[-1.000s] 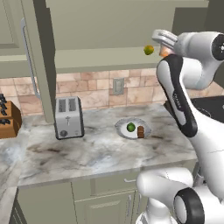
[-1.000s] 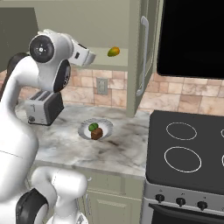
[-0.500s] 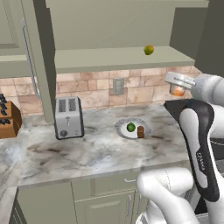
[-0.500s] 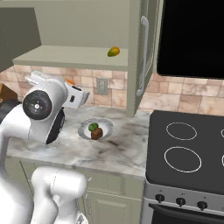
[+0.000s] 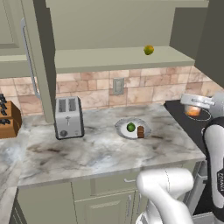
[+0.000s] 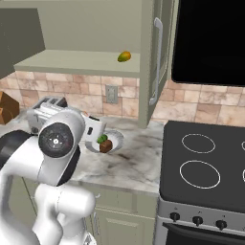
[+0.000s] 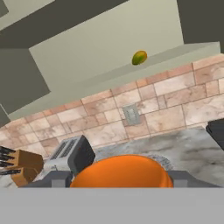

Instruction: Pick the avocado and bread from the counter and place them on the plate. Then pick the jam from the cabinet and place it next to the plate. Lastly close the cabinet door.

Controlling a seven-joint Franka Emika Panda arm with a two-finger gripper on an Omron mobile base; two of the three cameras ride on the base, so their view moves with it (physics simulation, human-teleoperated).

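Holding the jam (image 5: 193,110) between its fingers, the gripper (image 5: 194,106) hangs in the air on the robot's side of the plate, well left of the dark stove top (image 6: 206,162). In the hand view the orange jar (image 7: 122,172) sits directly between the finger tips at the bottom edge.

The plate (image 5: 124,131) rests on the tabletop, right of the toaster (image 5: 68,117) and beyond the gripper, well apart from it. The avocado (image 5: 131,127) and the bread (image 5: 140,131) lie on the plate, side by side, the bread to the right.

The cabinet (image 5: 113,33) stands open above the tabletop. Its cabinet door (image 5: 36,57) is swung out at the left, bar handle visible. A yellow-green fruit (image 5: 148,50) sits on the cabinet shelf toward the right. A knife block (image 5: 8,119) stands at the far left.
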